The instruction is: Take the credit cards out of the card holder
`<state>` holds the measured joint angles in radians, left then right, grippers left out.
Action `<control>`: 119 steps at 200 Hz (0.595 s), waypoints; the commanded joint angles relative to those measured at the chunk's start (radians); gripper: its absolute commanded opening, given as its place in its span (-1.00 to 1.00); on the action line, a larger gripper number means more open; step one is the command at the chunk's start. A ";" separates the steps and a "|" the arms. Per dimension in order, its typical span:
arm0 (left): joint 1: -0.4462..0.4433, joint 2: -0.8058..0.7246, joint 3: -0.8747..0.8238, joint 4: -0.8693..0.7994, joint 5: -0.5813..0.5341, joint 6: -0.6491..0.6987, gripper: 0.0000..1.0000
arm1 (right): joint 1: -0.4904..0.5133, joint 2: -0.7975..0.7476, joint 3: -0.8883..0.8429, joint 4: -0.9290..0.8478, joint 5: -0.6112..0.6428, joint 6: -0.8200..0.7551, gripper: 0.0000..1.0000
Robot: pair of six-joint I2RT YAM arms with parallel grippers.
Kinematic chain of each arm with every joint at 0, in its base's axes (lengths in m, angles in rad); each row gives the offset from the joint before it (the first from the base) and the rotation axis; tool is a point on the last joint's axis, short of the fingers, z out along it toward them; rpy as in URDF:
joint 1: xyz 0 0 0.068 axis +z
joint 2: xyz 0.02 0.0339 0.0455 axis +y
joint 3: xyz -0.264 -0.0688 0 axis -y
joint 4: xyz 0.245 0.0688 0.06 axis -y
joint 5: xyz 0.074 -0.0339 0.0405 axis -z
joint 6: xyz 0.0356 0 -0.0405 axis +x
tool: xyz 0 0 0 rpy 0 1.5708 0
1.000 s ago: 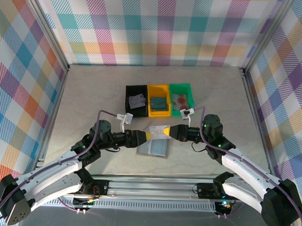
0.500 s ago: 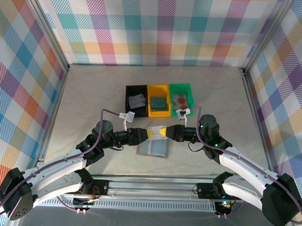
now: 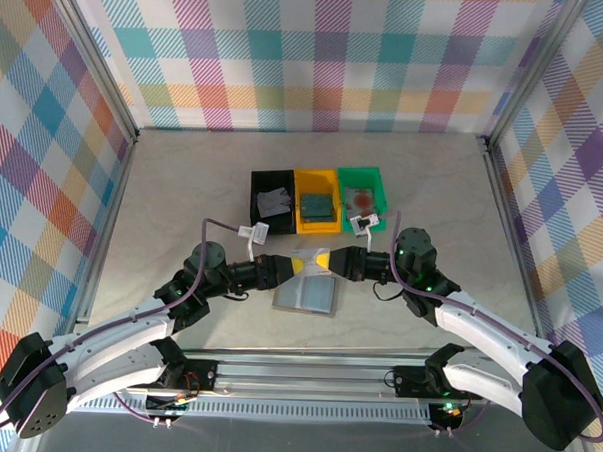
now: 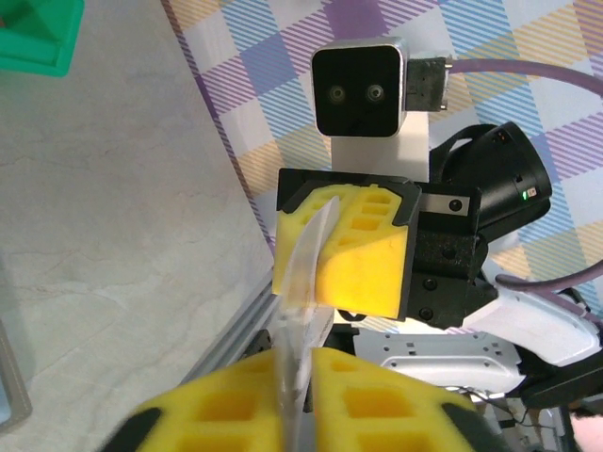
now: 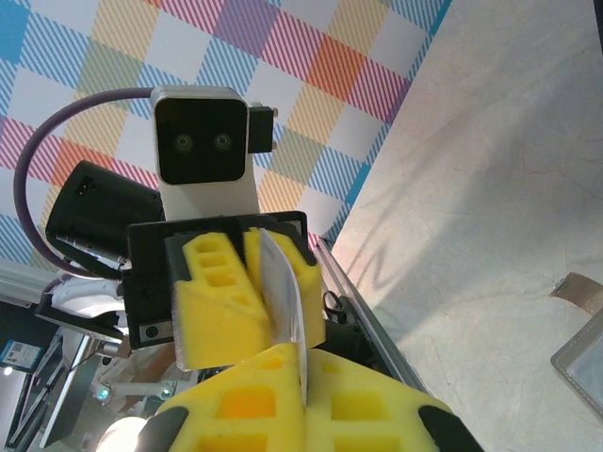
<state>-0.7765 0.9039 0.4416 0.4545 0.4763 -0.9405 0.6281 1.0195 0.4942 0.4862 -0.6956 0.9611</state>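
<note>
You see the left gripper (image 3: 296,268) and the right gripper (image 3: 326,259) meeting tip to tip above the counter (image 3: 182,201), the right one clenched on one edge and the left one closing on the opposite edge of one thin whitish credit card (image 4: 300,282), which is held in the air between their yellow pads (image 5: 217,301). Below them, towards its near edge, the card holder (image 3: 306,298) lies open and flat on the counter. Beyond it three trays stand in a row: the black tray (image 3: 257,184) holds a grey card (image 3: 273,204), the yellow tray (image 3: 319,177) a teal card (image 3: 316,207), the green tray (image 3: 362,175) a reddish card (image 3: 363,200)
</note>
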 commanded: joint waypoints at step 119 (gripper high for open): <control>0.019 -0.060 0.159 -0.428 -0.166 0.221 -1.00 | -0.027 -0.173 0.131 -0.550 0.240 -0.259 0.22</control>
<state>-0.7795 0.8463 0.5236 0.2115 0.3843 -0.8185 0.6254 0.8997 0.5789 0.1184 -0.5514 0.8001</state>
